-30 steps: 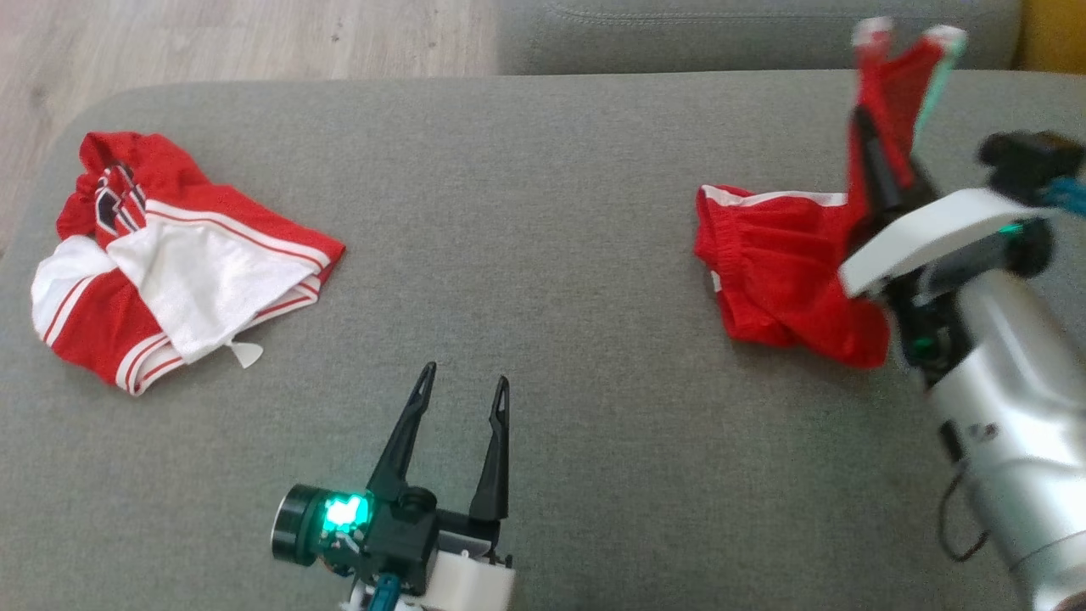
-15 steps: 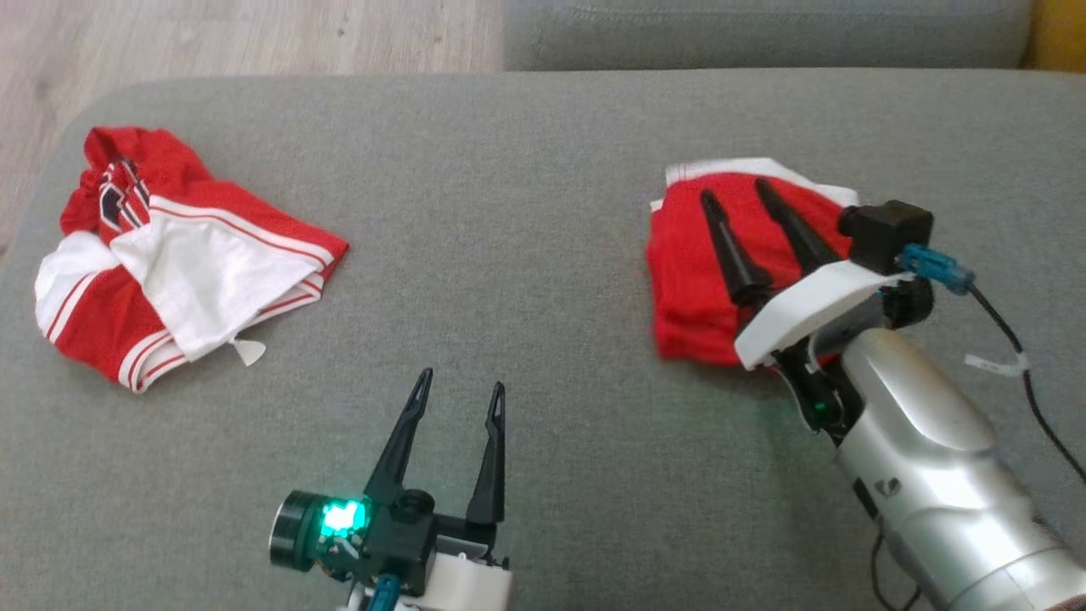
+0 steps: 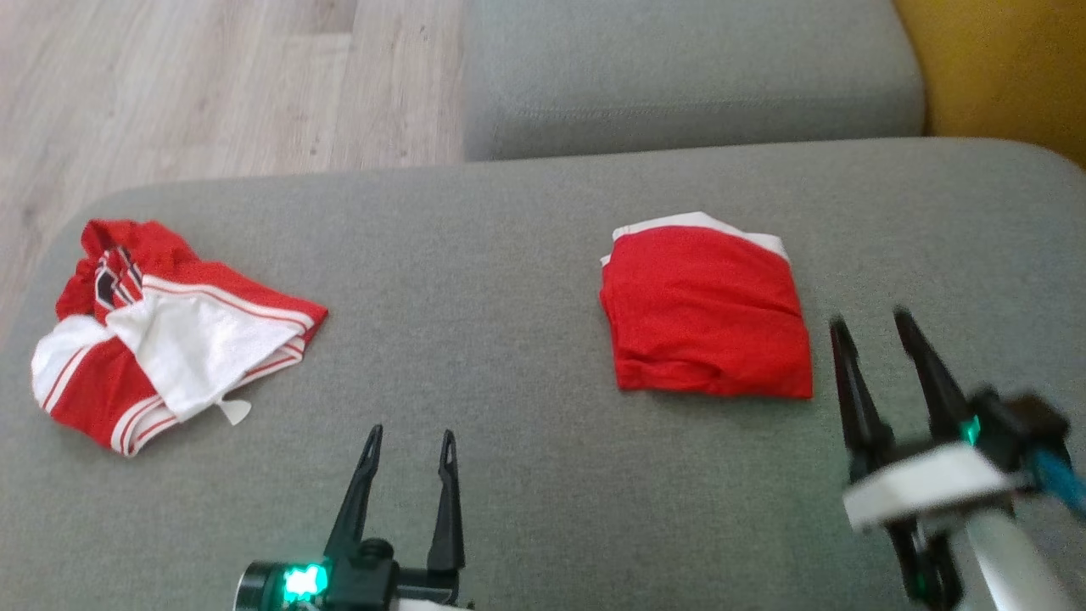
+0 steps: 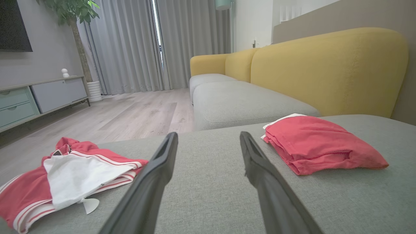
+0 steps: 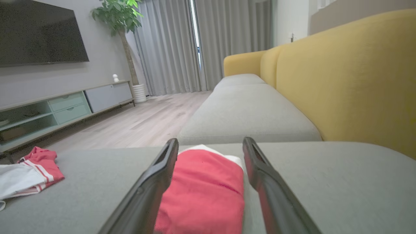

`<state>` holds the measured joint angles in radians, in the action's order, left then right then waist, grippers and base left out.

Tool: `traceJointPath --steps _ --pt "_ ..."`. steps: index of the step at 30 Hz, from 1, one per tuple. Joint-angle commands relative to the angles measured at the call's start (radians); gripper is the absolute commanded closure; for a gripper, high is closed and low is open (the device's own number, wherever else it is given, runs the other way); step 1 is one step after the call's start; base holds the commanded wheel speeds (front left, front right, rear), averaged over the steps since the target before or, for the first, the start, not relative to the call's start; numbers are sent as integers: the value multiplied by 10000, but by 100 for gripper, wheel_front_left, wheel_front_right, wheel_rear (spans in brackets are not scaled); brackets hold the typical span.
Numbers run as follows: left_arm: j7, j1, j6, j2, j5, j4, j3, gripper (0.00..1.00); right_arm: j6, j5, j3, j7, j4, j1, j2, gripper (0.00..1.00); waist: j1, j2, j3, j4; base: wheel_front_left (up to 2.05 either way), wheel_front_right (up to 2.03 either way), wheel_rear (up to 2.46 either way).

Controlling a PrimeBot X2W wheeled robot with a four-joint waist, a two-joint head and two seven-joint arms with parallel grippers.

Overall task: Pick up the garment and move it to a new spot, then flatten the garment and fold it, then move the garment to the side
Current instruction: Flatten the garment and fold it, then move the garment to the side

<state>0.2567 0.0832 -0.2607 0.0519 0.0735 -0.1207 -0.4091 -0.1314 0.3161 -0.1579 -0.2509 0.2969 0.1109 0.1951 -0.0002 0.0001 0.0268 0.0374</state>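
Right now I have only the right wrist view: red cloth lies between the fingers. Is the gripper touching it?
Observer: No. In the head view the right gripper is open beside the near right corner of the folded garment, with grey sofa cushion showing between them.
Operator: Is the whole fold tidy?
Observer: Yes, it is a flat red rectangle with white trim along its far edge.
Operator: And the other arm?
Observer: The left gripper is open and empty over the cushion, between the folded garment and a crumpled red-and-white garment.
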Motion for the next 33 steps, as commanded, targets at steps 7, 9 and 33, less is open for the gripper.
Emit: traceJointPath --steps 7,9,33 --pt "51 376 -224 0 -3 419 743 0 7 -228 407 -107 -1263 -1817 -323 0 2 -1 545 22 0 0 0" --pt "51 652 -188 -1 64 475 797 0 7 -261 404 -107 -1361 -2242 -377 0 2 -1 664 38 0 0 0" --pt "51 1372 139 0 -220 737 1038 0 7 -431 465 -108 -1464 -2998 -857 0 2 -1 896 -77 0 0 0"
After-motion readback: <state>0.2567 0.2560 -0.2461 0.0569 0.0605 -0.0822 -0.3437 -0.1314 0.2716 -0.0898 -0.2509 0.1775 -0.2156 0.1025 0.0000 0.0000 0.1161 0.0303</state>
